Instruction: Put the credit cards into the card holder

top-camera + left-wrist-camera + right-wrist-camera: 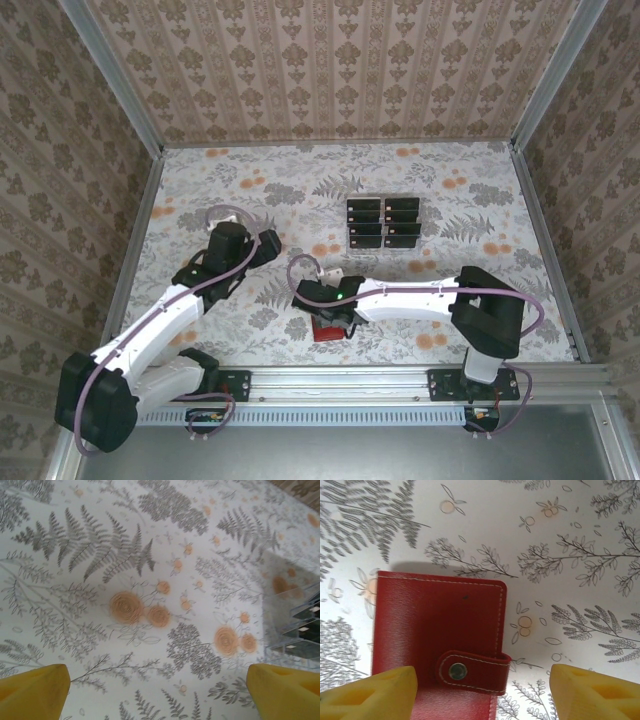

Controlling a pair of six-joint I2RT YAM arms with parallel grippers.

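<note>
- The red, leather-like, squarish card holder (pixel 435 620) lies flat and closed on the fern-and-flower patterned counter (pixel 250 180). It sits near the front edge, directly under the right arm's wrist.
- The right fingers (pixel 370 692) are spread with the card holder between them, though it is not centred. One pad overlaps the holder's spine-side corner. The other pad stands well clear of the tab edge, over bare counter.
- The holder's stitched snap-button tab (pixel 472 667) wraps over the edge facing that clear pad, so its opening faces that way. The side running between the pads looks the shorter one. The holder runs out of the wrist view, so I cannot fix its long axis.
- The right arm is plainly the nearer one to the holder. Any grip or pin would likely need the fingers shifted toward the spine side first.
- The left fingers (pixel 35 690) are spread wide over bare counter, holding nothing.
- The flat dark rectangular credit cards (pixel 366 212) sit in a clear plastic tray (pixel 384 224), farther back and well apart from the holder. Their long sides run left to right.
</note>
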